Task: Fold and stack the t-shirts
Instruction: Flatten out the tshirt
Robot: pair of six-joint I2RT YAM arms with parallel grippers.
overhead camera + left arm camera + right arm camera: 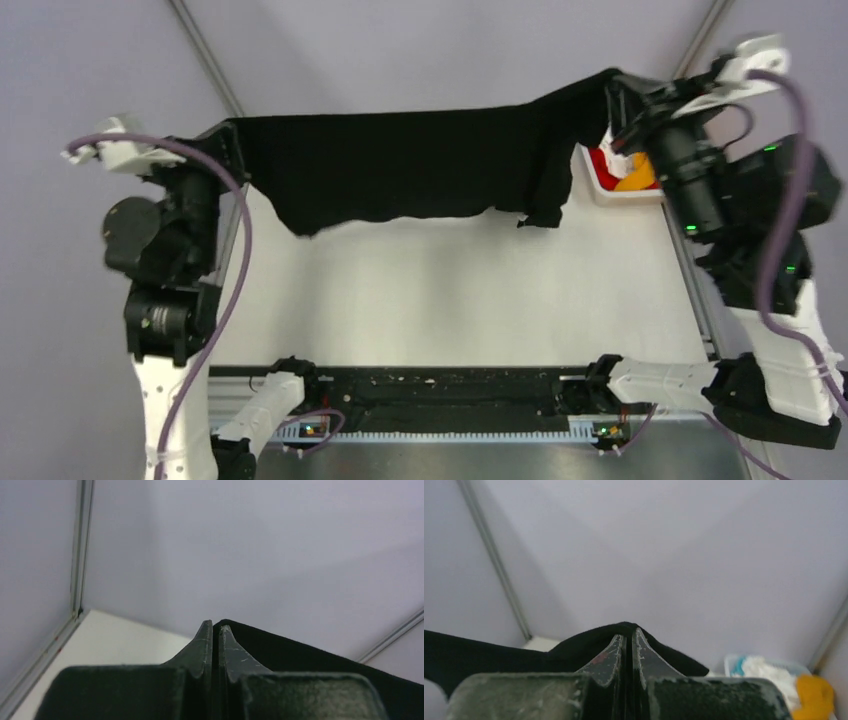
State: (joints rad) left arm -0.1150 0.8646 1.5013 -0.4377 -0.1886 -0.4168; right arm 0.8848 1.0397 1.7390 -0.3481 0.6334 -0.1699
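Stretching out between both arms, the black t-shirt (420,165) is hanging over the far side of the white table (450,300); the left gripper (215,627) and right gripper (629,632) are each pinching an upper corner, jaws clamped tight.

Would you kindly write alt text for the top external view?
A black cloth t-shirt hangs stretched between the left gripper and right gripper over the far side of a white table. A white plastic basket holding red and orange cloth sits far right.
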